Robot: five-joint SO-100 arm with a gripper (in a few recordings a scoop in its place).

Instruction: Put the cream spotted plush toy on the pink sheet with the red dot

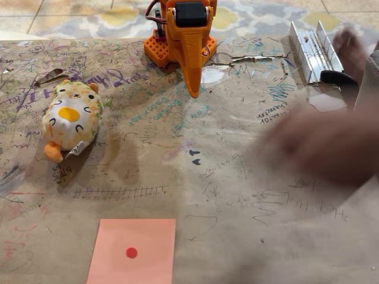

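While the orange arm sits folded at twelve o'clock on the desk [237, 177], its tool [193, 89] points down at the paper-covered surface as a single tapered point, and we cannot tell whether the fingers are parted or pressed together. We see the rounded cream plush toy with green and orange spots [71, 120] lying on its back at about nine o'clock, yellow oval patch facing up, orange feet toward the near edge. It lies well apart from the salmon-pink paper sheet with the small red dot [134, 252], which rests flat at six o'clock, bare. A blurred hand [325, 148] of a person crosses the scene at three o'clock.

We judge the plush to be light, soft and compressible, unlikely to slip. It should give under the fingers, so we would close across the narrower width of its body near the middle, not on an ear, a foot or the small tag.
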